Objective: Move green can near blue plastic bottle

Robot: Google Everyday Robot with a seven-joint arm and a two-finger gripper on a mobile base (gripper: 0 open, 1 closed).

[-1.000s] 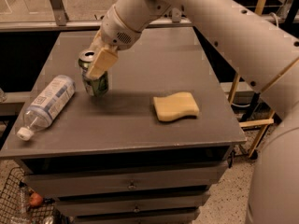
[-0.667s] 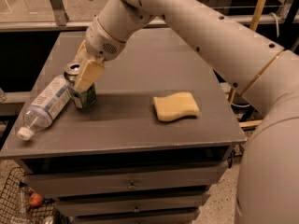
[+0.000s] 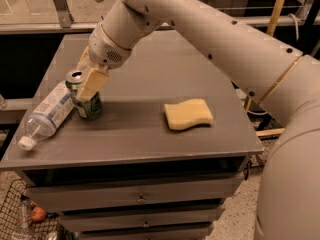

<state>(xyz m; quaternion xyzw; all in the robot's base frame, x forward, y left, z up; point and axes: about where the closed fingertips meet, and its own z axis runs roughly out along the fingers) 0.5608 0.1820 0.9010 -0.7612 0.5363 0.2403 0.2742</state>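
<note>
The green can [image 3: 88,105] stands tilted slightly on the grey table top [image 3: 150,129], at the left, right beside the blue plastic bottle [image 3: 46,113]. The bottle lies on its side with its white cap toward the front left corner. My gripper [image 3: 89,79] reaches down from the upper right and is opening to let go of the green can, its tan fingers [image 3: 92,83] still at the can's upper part. The can's silver top shows just left of the fingers and appears to touch the bottle's side.
A yellow sponge [image 3: 188,114] lies on the table to the right of centre. Drawers [image 3: 140,199] sit under the table top. A wire basket [image 3: 25,219] with items stands on the floor at the lower left. A metal rail runs behind the table.
My gripper has carried the green can leftward across the table, from a gap away from the bottle to right against it. The bottle and sponge have not moved.
</note>
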